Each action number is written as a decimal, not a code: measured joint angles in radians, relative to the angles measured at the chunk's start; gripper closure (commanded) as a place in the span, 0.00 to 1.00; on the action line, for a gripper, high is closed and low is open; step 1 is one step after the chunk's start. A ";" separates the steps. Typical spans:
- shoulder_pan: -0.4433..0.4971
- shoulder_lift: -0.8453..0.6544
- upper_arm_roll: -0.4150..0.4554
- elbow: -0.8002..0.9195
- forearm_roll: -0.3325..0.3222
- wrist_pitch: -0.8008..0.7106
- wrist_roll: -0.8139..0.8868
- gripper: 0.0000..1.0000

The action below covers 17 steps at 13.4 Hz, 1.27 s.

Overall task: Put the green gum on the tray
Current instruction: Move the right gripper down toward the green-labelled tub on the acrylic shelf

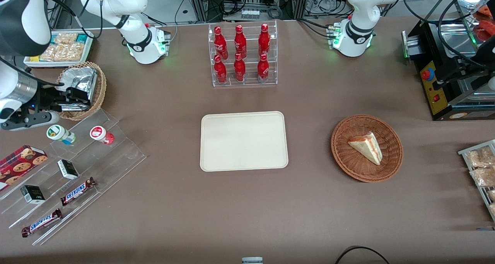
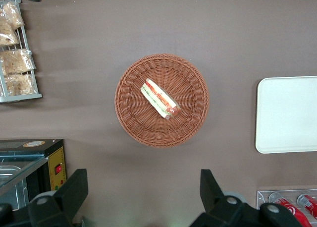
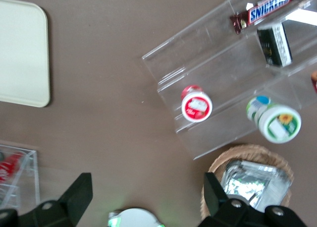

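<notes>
The green gum (image 1: 60, 134) (image 3: 275, 120), a small canister with a white and green lid, stands on the top step of a clear stepped shelf (image 1: 116, 155), beside a like canister with a red lid (image 1: 101, 134) (image 3: 196, 103). My right gripper (image 1: 79, 99) (image 3: 147, 185) hangs open and empty above the rim of a wicker basket of foil packets (image 1: 83, 88), a little farther from the front camera than the green gum. The cream tray (image 1: 244, 141) (image 3: 22, 53) (image 2: 287, 115) lies flat at the table's middle with nothing on it.
The stepped shelf also holds Snickers bars (image 1: 77, 190) and small dark boxes (image 1: 67, 169); a cookie box (image 1: 21, 160) lies on its top step. A rack of red bottles (image 1: 242, 55) stands farther back than the tray. A basket with a sandwich (image 1: 366, 148) sits toward the parked arm's end.
</notes>
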 measured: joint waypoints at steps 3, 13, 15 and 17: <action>-0.072 -0.027 -0.003 -0.104 -0.001 0.124 -0.279 0.00; -0.240 -0.042 -0.007 -0.294 -0.002 0.456 -0.900 0.00; -0.251 -0.032 -0.007 -0.305 -0.002 0.487 -0.924 0.00; -0.267 -0.012 -0.008 -0.307 -0.002 0.515 -0.948 0.00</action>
